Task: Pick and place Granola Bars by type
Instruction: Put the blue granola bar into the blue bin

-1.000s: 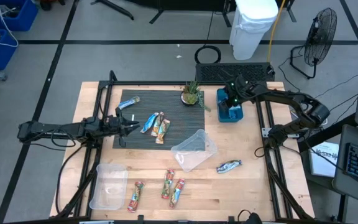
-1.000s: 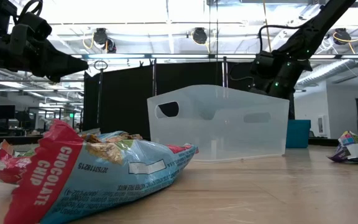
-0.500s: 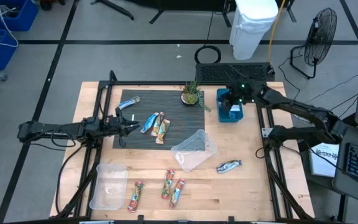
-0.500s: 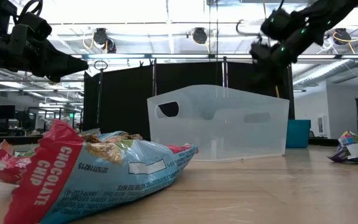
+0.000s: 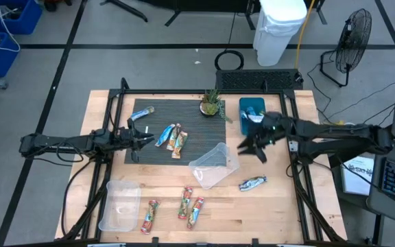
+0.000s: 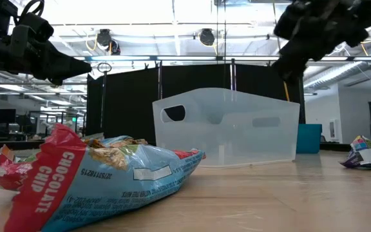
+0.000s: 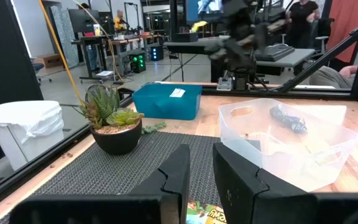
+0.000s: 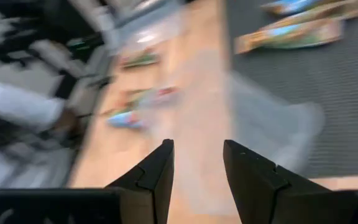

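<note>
The right gripper point(image 5: 256, 147) is seen with fingers spread and empty, above the counter point(image 5: 280, 206) beside the clear bin point(image 5: 214, 165). The nearest granola bar point(image 5: 252, 183) lies just toward the front edge, long axis roughly crosswise. The left gripper point(image 5: 145, 140) is parked over the mat, fingers a little apart, empty. "CHOCOLATE CHIP" can be read on the close-up bar point(image 6: 102, 180).

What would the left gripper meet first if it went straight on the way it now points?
Nothing on the dark mat: the left gripper points across the mat almost level, and would pass well above the granola bars.
</note>
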`<state>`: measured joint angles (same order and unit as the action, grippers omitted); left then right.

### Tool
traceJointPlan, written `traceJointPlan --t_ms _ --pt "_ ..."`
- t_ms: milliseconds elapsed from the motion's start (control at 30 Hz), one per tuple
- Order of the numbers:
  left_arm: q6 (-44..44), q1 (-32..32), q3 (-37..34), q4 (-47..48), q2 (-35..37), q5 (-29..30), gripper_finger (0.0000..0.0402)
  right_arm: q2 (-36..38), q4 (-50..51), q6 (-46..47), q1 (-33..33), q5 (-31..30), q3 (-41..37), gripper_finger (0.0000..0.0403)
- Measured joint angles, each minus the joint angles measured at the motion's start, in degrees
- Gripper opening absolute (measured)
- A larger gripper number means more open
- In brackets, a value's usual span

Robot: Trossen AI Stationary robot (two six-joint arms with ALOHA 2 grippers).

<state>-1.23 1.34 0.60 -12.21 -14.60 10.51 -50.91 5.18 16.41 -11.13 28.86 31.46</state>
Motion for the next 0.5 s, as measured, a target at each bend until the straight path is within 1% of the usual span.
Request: traceJointPlan --t_ms 100,300,400,500 --pt "0.0 0.0 0.0 0.0 0.0 0.0 0.0076 1.0 -6.3 4.1 6.0 1.3 -3.2 0.013" --pt "0.0 0.0 0.0 0.0 0.0 0.0 0.0076 1.4 -22.7 8.7 17.3 0.9 -7.7 0.013" --pt "0.0 0.0 0.0 0.0 0.0 0.0 0.0076 1.4 -27.5 7.5 22.9 -3.7 -8.0 0.013" --pt "0.0 0.0 0.0 0.0 0.0 0.0 0.0076 1.3 -28.0 4.7 27.7 -9.2 -7.4 0.013"
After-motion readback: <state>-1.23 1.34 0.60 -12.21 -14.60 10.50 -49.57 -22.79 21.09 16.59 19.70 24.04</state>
